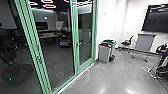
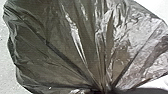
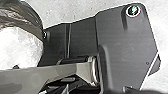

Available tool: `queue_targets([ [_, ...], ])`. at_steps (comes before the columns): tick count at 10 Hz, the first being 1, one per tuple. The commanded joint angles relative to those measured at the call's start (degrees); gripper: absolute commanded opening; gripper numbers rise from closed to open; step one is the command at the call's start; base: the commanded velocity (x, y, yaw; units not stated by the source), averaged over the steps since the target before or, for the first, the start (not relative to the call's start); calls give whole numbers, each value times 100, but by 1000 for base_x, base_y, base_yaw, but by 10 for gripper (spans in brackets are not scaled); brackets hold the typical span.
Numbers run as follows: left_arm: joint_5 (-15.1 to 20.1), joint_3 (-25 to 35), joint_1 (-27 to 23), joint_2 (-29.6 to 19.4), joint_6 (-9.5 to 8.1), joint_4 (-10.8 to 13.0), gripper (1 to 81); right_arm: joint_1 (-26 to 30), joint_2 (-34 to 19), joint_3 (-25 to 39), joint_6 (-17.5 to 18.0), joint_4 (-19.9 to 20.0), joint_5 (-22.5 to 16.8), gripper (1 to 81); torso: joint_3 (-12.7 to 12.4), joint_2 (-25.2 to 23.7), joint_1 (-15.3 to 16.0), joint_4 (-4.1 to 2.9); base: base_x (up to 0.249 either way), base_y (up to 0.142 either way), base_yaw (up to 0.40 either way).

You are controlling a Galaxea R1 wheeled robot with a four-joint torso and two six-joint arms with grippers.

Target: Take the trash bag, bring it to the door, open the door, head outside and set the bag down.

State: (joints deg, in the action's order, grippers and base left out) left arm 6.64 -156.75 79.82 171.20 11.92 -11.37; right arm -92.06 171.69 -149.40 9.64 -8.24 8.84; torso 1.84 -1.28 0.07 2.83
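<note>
Dark, shiny film of the trash bag (image 2: pixel 62 45) spreads across the left wrist view, its folds drawn together to a tight gather. At that gather my left gripper (image 2: pixel 102 90) is shut on the bag. Part of the dark bag (image 3: pixel 18 15) also shows in the right wrist view, beside the robot's base plate. In the head view, a green-framed glass door (image 1: pixel 87 62) with a handle (image 1: pixel 78 44) stands ahead, and another green frame with a handle rises nearer on the left.
Grey bins (image 1: pixel 104 53) stand against the wall just right of the glass front. Farther right are a chair (image 1: pixel 127 43), a wheeled grey panel (image 1: pixel 144 43), a wall screen (image 1: pixel 156 20) and dark equipment with cables (image 1: pixel 163 61). A table (image 1: pixel 48 35) shows in the glass.
</note>
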Motion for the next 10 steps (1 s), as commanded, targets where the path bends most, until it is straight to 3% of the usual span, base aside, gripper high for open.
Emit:
queue_targets([
  [1, 338, -5, -375, -33, 21, 39, 10, 227, -10, 26, -6, -90, -277, 811, 0, 0, 0, 0, 181, -72, 0],
  [10, 338, -5, -384, -33, 21, 30, 10, 236, -10, 26, -15, -90, -277, 811, 0, 0, 0, 0, 181, -73, 0],
])
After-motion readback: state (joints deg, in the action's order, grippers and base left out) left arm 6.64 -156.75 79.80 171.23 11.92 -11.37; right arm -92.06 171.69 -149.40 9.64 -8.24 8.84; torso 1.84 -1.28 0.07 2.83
